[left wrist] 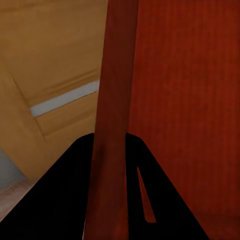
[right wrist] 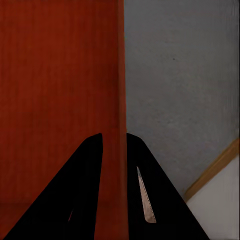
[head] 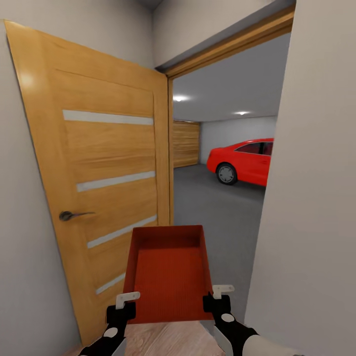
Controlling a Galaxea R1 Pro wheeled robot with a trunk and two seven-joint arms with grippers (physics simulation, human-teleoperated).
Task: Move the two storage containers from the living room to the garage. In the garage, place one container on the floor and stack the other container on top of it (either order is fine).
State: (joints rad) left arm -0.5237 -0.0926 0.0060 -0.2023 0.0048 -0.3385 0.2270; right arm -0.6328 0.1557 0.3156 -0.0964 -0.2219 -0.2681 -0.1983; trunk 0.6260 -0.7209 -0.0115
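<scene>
Both hands, left and right, clamp opposite side walls of bin, low centre; garage beyond.

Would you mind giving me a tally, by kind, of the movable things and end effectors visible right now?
Storage container: 1
End effectors: 2, left end effector and right end effector, each clamped on a side wall of the container
Door: 1, open
Red car: 1
Total: 5
</scene>
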